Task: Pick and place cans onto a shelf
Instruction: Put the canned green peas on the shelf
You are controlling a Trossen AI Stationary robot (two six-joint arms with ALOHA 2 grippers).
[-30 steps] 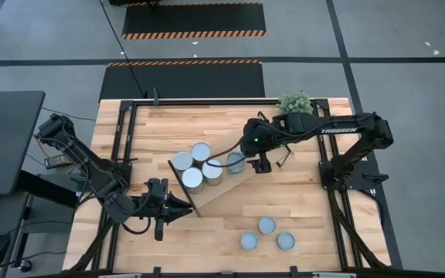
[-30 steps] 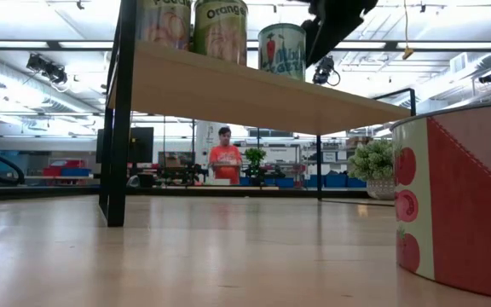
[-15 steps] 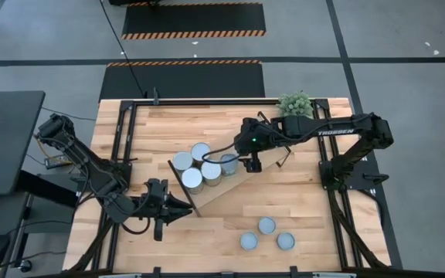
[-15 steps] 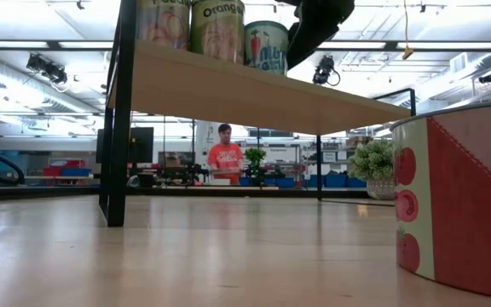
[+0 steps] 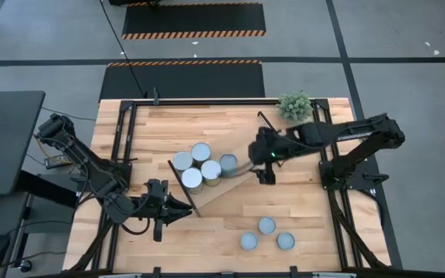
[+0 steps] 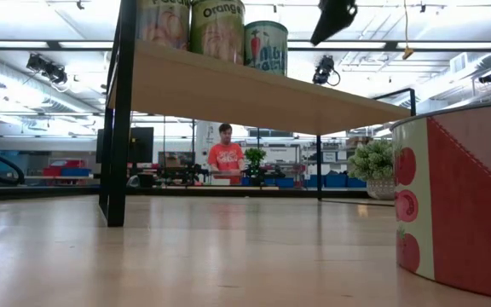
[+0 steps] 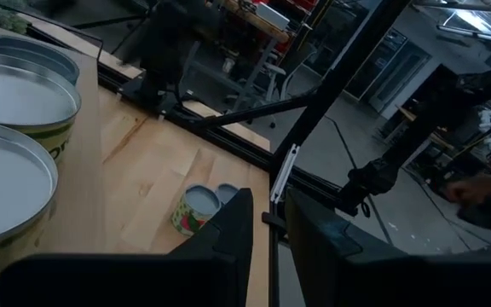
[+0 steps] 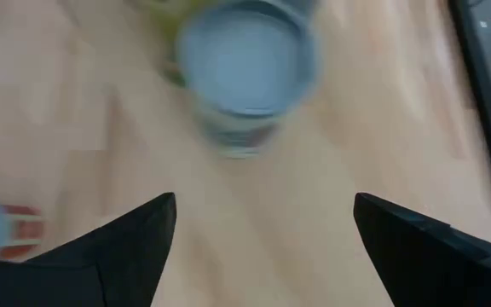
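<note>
The shelf [image 5: 234, 189] lies slantwise across the table's middle, a light plank with black end bars. Several cans stand in a cluster on its left half [image 5: 200, 152]; the one farthest right has a pale blue-grey top [image 5: 228, 163] [image 8: 245, 60]. Three more cans [image 5: 266, 225] stand on the table near the front edge. My right gripper [image 5: 264, 174] [image 8: 262, 247] hovers open above the shelf, to the right of that can and clear of it. My left gripper [image 5: 185, 207] [image 7: 267, 247] is slightly open by the shelf's left end bar. My left gripper holds nothing between its two fingers, beside the near end of the shelf's thin black end bar [image 7: 273, 217]. The fingers come in almost level from the table's left side. The shelf stands on the table with the cans on it.
A small potted plant [image 5: 295, 103] stands at the table's far right. A black frame runs along the table's edges [image 5: 130, 131]. In the low view one can [image 6: 459, 205] fills the right foreground, and a person [image 6: 225, 158] stands far off in the room.
The blue-grey-topped can has shifted along the shelf toward the other cans while my right gripper was beside it. The right gripper, open throughout, has then drawn back toward the table's right and near edges, away from that can, rolling a little.
</note>
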